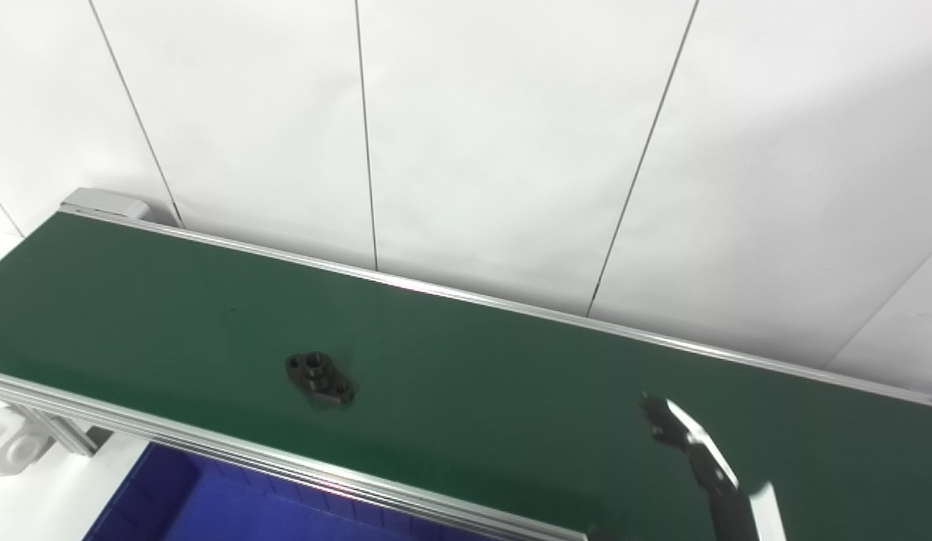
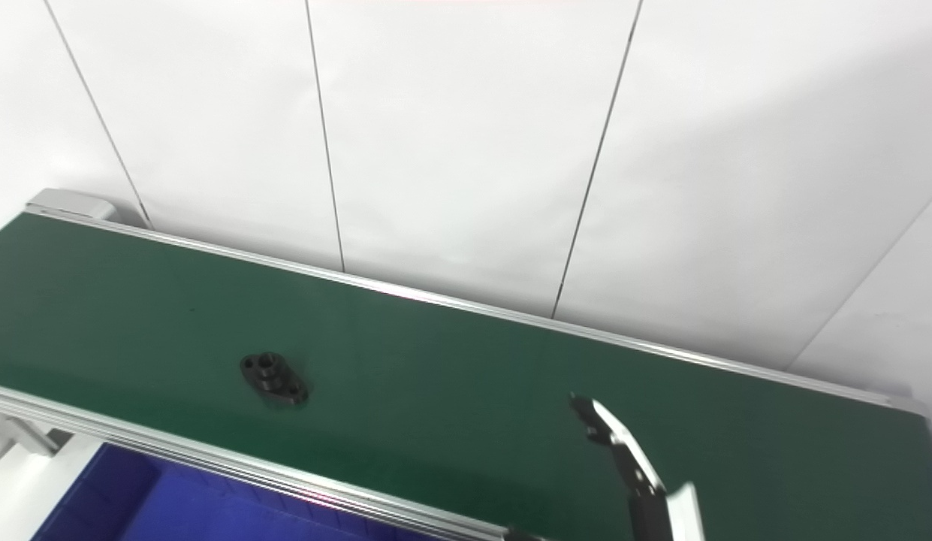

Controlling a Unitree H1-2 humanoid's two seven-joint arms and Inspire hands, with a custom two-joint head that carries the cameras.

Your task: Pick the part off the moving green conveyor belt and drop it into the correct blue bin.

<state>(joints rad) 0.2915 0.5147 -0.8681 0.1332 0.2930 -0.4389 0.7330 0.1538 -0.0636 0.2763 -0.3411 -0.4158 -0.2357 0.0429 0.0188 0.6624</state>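
Above belt (image 1: 511, 376), right hand (image 1: 695, 443) fingers empty; part (image 1: 320, 379) apart

Both views are brightly and evenly lit from above, and the white wall panels (image 1: 511, 135) are close to washed out. A broad soft shadow darkens the wall toward its upper right corner. The green conveyor belt (image 1: 473, 376) looks matte, with no glare; its aluminium rails (image 2: 285, 473) catch thin bright highlights. The black part (image 1: 320, 378) casts only a faint shadow. Focus is slightly soft throughout, and the right hand (image 1: 687, 436) shows a blurred edge.
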